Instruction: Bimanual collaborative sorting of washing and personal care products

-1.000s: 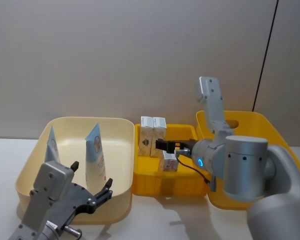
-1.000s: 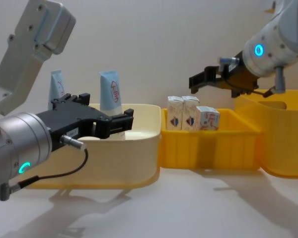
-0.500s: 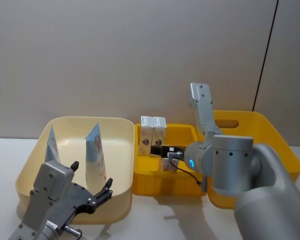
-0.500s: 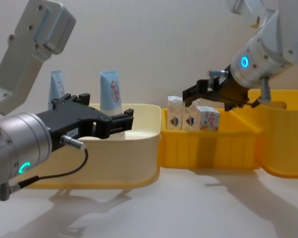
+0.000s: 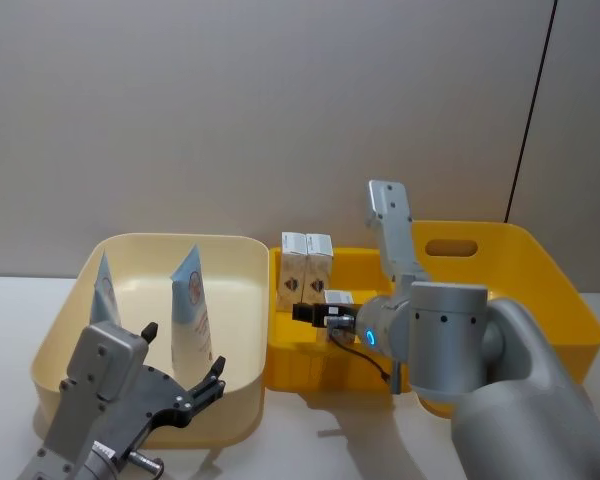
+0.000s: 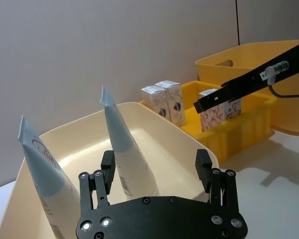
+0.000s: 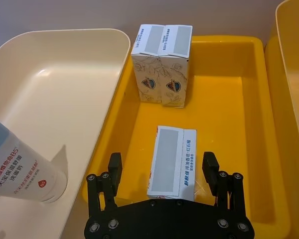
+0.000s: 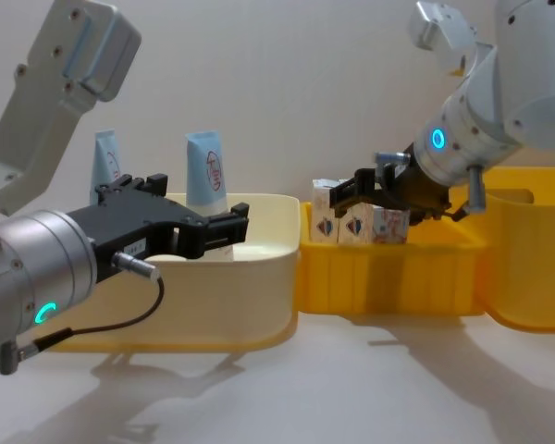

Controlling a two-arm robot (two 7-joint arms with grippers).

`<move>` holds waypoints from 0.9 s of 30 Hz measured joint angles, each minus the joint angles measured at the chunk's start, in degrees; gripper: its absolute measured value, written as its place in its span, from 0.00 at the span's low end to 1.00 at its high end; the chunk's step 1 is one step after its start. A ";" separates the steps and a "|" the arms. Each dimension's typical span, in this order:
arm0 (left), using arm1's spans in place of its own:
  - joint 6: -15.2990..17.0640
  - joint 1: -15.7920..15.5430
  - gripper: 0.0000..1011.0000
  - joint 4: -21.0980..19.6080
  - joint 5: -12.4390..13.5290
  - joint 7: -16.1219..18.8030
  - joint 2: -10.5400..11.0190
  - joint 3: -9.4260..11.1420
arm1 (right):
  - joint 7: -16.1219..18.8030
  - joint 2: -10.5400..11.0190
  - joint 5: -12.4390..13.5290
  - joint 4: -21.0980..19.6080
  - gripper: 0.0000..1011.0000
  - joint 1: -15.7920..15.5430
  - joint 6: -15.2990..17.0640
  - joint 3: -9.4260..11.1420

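One carton (image 7: 172, 149) under right end effector (image 7: 162, 160) (fingers (image 7: 114, 169) spread); left arm (image 8: 46, 254) parked.

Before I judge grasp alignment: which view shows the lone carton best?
Right wrist: the lone carton lies in plain sight between the fingers of the open right gripper. Head, chest and left wrist views show it partly behind that gripper.

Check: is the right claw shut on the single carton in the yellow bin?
No, the right claw straddles the carton with its fingers open, gaps on both sides.
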 joint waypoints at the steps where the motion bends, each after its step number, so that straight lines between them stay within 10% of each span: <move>1: 0.00 0.00 0.99 0.00 0.00 0.00 0.00 0.00 | 0.02 -0.07 -0.05 0.22 0.99 0.00 -0.16 -0.01; 10: 0.00 0.00 0.99 0.00 0.00 0.00 0.00 0.00 | 0.09 -0.38 -0.31 0.99 0.92 -0.01 -0.77 -0.05; 27: 0.00 0.00 0.99 0.00 0.00 0.00 0.00 0.00 | 0.21 -0.57 -0.49 1.56 0.46 -0.10 -1.26 -0.10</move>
